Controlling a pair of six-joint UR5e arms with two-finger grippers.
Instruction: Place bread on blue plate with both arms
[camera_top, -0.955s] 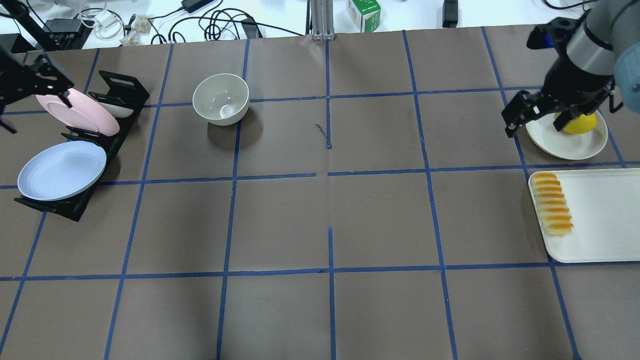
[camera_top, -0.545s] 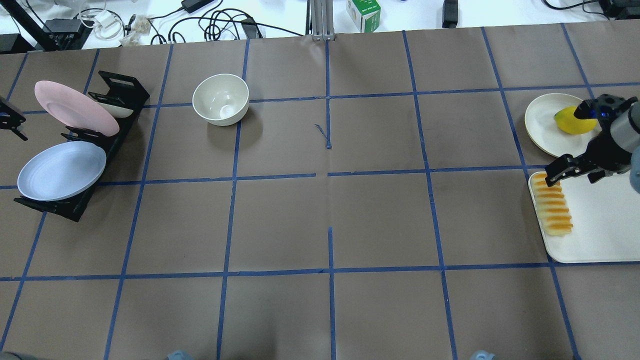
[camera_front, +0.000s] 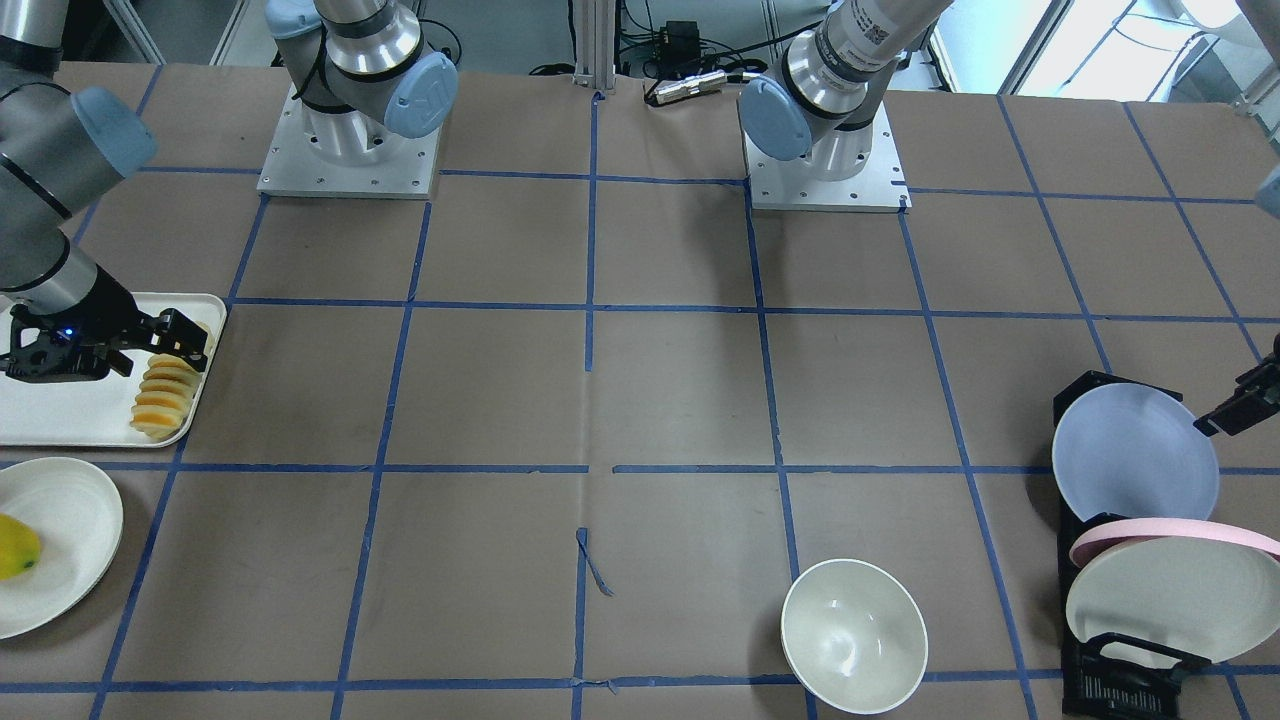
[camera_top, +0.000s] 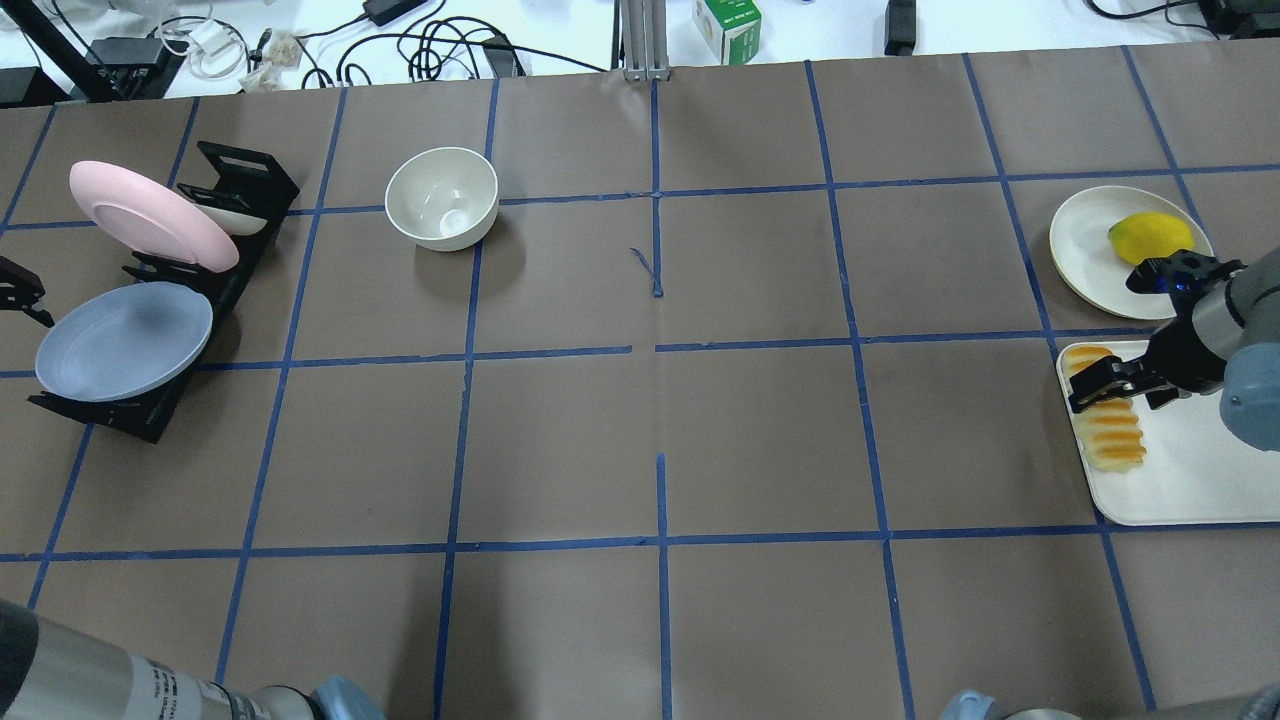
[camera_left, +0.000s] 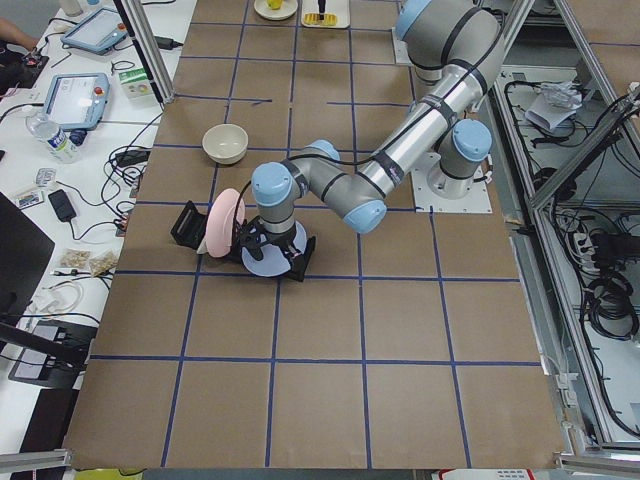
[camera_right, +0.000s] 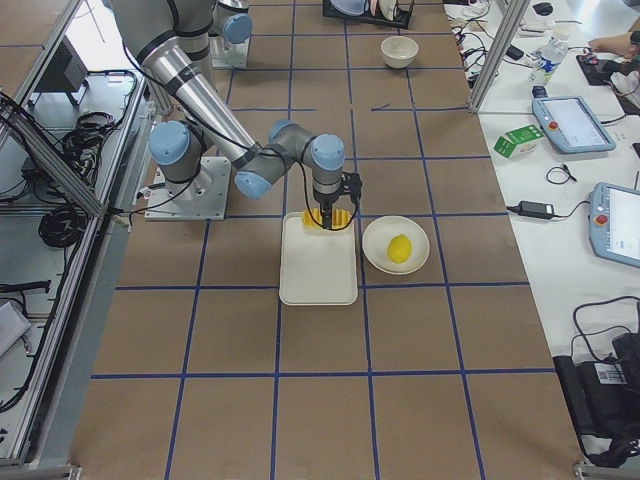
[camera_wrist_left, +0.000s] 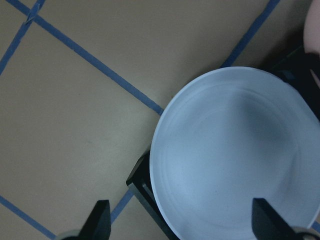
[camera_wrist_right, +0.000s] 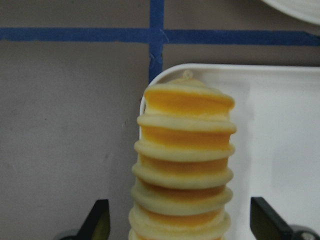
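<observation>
Since half a second before, the right gripper (camera_top: 1105, 388) had come nearer along the white tray (camera_top: 1200, 480), away from the cream plate (camera_top: 1085, 250), and it hovered over the far half of the bread (camera_top: 1115, 440). Its fingers (camera_wrist_right: 98, 222) were spread wide, one on each side of the loaf, and did not touch it. The bread lay along the left edge of the tray, at the right end of the desk (camera_top: 660, 430). The left gripper (camera_top: 22, 295) had also shifted nearer, to just beside the blue plate (camera_top: 125, 338). Its fingers (camera_wrist_left: 100, 222) were apart too and held nothing. The blue plate leaned tilted in the near slot of the black rack (camera_top: 150, 415) at the left end of the desk, well apart from the bread, with the pink plate (camera_top: 150, 215) in a slot behind it.
</observation>
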